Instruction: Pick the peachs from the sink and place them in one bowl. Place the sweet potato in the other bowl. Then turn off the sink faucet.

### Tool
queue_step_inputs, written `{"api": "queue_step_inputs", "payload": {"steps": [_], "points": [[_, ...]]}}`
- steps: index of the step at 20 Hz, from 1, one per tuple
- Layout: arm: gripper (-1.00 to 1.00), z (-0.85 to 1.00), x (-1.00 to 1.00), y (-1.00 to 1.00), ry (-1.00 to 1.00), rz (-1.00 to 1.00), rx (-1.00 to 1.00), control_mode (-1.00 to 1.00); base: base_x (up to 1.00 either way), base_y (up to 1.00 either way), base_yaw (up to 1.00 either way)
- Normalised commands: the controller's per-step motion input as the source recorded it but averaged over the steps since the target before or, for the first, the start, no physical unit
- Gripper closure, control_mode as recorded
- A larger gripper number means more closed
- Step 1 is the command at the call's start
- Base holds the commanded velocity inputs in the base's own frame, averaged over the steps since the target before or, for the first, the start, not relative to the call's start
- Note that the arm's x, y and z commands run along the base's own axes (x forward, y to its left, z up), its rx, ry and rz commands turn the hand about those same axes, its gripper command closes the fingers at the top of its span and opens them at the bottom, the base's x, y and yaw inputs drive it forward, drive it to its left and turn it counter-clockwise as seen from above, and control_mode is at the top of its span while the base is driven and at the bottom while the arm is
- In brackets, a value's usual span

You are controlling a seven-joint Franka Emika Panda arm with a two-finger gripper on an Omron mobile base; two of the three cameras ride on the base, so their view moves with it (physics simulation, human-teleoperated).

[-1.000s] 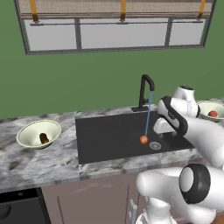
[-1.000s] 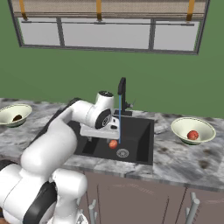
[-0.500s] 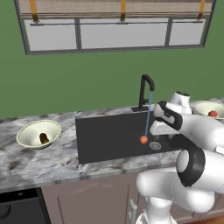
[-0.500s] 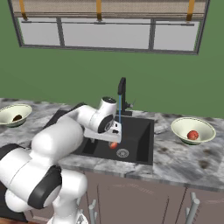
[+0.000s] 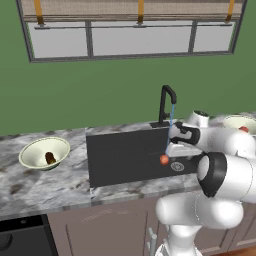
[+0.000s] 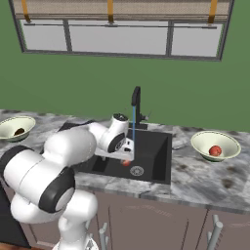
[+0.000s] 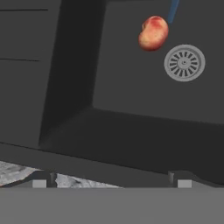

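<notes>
One peach (image 5: 163,159) (image 6: 126,163) (image 7: 153,33) lies on the floor of the black sink (image 5: 120,155) (image 6: 157,150) (image 7: 131,92), beside the silver drain ring (image 7: 184,63). My gripper (image 5: 173,149) (image 6: 128,155) (image 7: 111,181) hangs open and empty just above the basin, short of that peach. The other peach (image 5: 243,129) (image 6: 215,151) rests in the right bowl (image 5: 235,121) (image 6: 200,141). In the left bowl (image 5: 32,150) (image 6: 7,124) lies the brown sweet potato (image 5: 50,158) (image 6: 19,131). A thin blue stream runs from the black sink faucet (image 5: 167,102) (image 6: 136,105).
Grey marbled counter (image 5: 30,185) (image 6: 205,178) surrounds the sink on both sides. A green wall and a window stand behind the faucet. The basin's left wall and near rim (image 7: 70,87) rise close in front of the fingers. Cabinet fronts lie below the counter.
The arm has folded upward, its elbow rising, and the hand has edged down over the sink. The peach, the bowls and the water stream are unchanged.
</notes>
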Motion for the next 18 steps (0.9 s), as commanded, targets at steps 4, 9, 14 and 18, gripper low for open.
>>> {"api": "queue_step_inputs", "payload": {"steps": [4,9,14,18], "points": [[-1.00,-0.26,0.27,0.06,0.00,0.00,0.00,-1.00,0.00,0.00,0.00],[-1.00,-0.22,0.33,0.00,0.00,-0.03,0.00,-1.00,0.00,0.00,0.00],[-1.00,-0.21,0.35,0.00,0.00,-0.04,0.00,-1.00,0.00,0.00,0.00],[-1.00,-0.25,0.29,0.00,0.00,-0.06,0.00,-1.00,0.00,0.00,0.00]]}}
